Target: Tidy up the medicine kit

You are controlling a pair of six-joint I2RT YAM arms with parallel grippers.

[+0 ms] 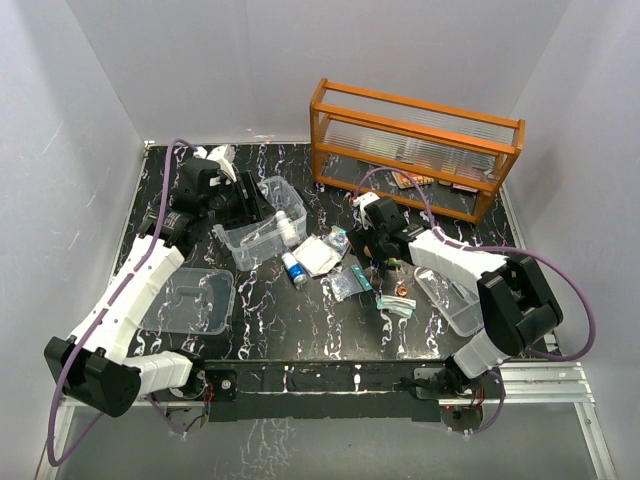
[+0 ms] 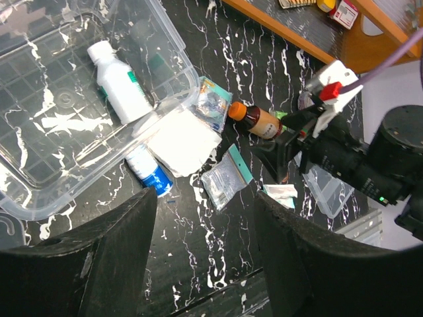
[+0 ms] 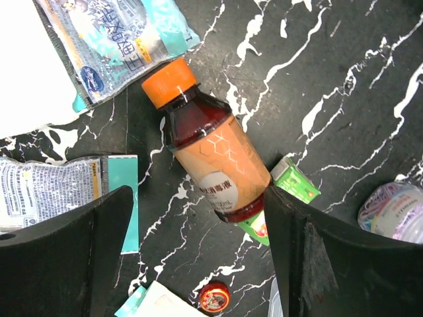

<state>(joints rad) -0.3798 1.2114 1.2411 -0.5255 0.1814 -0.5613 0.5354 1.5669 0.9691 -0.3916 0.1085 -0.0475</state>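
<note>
The medicine kit (image 1: pixel 262 222) is a clear open box at the table's left; its clear lid (image 1: pixel 190 300) with a dark handle lies nearer the front. A white bottle (image 2: pixel 119 89) lies inside the kit (image 2: pixel 39 99). My left gripper (image 2: pixel 205 251) hovers open high above the kit's right edge, with nothing between its fingers. My right gripper (image 3: pixel 198 257) is open and low over an amber bottle (image 3: pixel 211 158) with an orange cap. The bottle's base lies between the fingers, close against the right finger (image 3: pixel 330 257). A blue-and-white bottle (image 2: pixel 151 173) and white gauze (image 2: pixel 182 142) lie beside the kit.
The orange glass-fronted rack (image 1: pixel 415 145) stands at the back right. A second clear container (image 1: pixel 450 298) sits at the front right. Sachets (image 3: pixel 112 39), a green box (image 3: pixel 294 181), a small red tin (image 3: pixel 215 297) and a clear-wrapped roll (image 3: pixel 393 211) surround the amber bottle.
</note>
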